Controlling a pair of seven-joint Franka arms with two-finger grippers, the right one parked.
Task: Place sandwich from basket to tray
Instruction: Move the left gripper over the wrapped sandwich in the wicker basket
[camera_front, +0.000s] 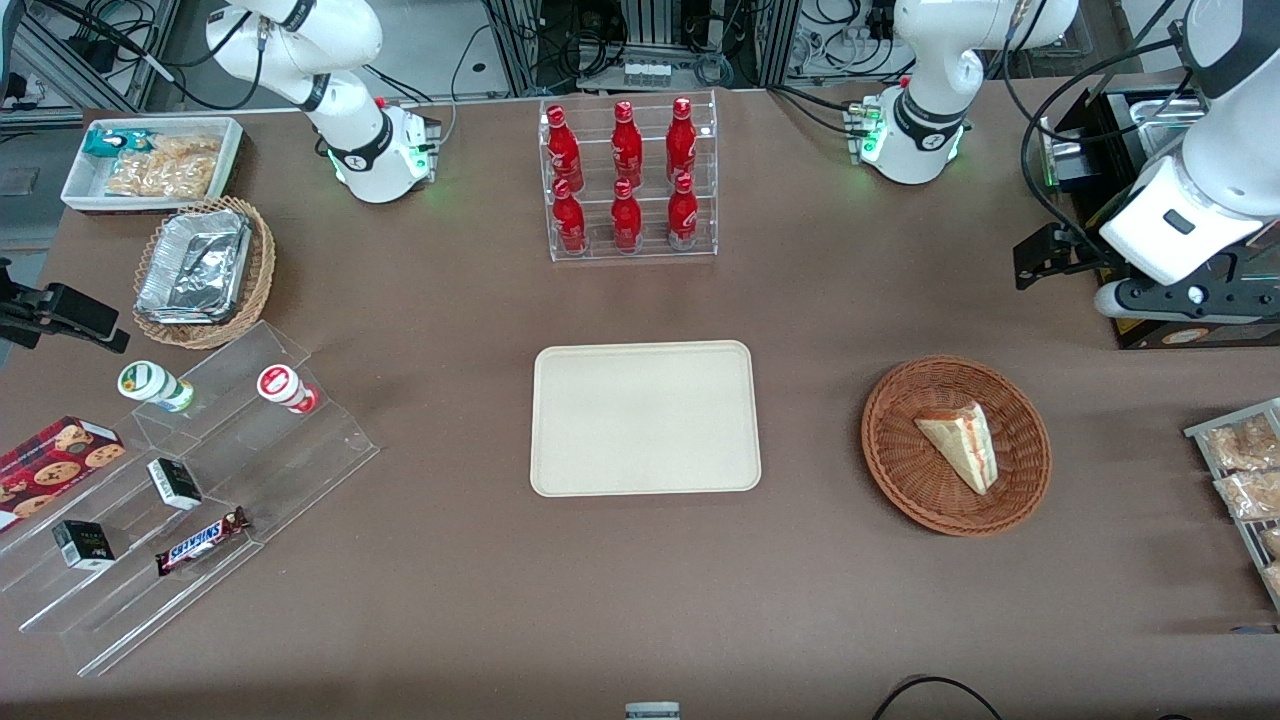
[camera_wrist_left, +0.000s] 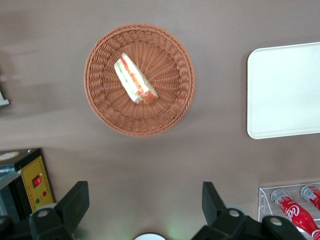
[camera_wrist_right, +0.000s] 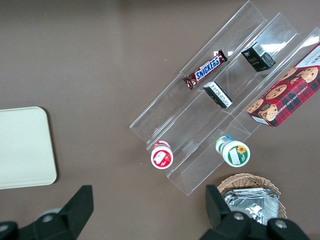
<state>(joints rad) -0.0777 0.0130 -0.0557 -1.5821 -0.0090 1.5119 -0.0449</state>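
The sandwich (camera_front: 960, 443) lies in the basket (camera_front: 900, 470), tip toward the front table edge; the open hand (camera_wrist_left: 145, 205) hovers above, tray (camera_front: 645, 418) bare.

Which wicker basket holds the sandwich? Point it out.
The reddish-brown basket beside the tray; the tan basket holds foil trays. The tool is open above the table.

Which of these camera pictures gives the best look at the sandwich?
The left wrist view: it looks straight down on the sandwich lying in the basket, red and green filling plain, with the open end effector hanging above the bare table, away from it. The front view shows the sandwich smaller. The right wrist view misses it.
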